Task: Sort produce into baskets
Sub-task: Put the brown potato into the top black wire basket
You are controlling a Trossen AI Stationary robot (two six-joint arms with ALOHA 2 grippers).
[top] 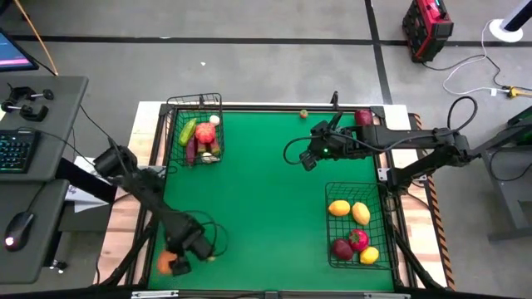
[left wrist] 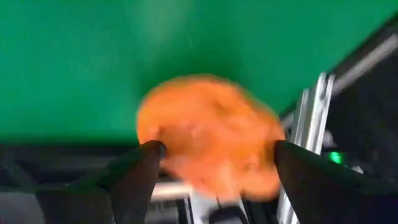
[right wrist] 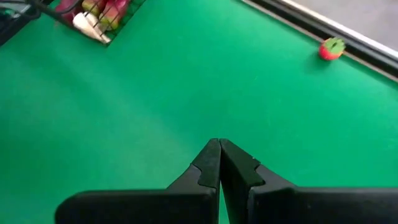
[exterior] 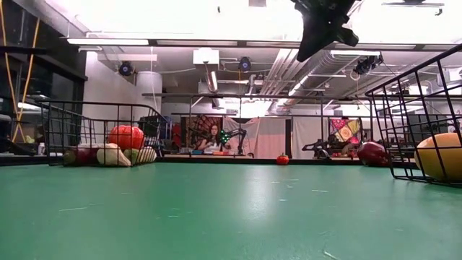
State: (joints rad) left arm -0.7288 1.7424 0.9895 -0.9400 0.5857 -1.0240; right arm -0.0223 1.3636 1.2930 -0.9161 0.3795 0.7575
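An orange fruit, blurry here, sits squeezed between the left claw's fingers at the lower left of the top picture, by the table edge. The right claw, pinched tight on nothing, hangs over the green mat at upper middle. Other produce fills the small basket and the long basket.

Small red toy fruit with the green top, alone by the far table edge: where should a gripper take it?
Probably from straight above, fingers closing across the round body of the small red toy fruit with a green top, below the leafy cap. It sits free on the green mat, close to the far rail, so a side approach looks cramped.
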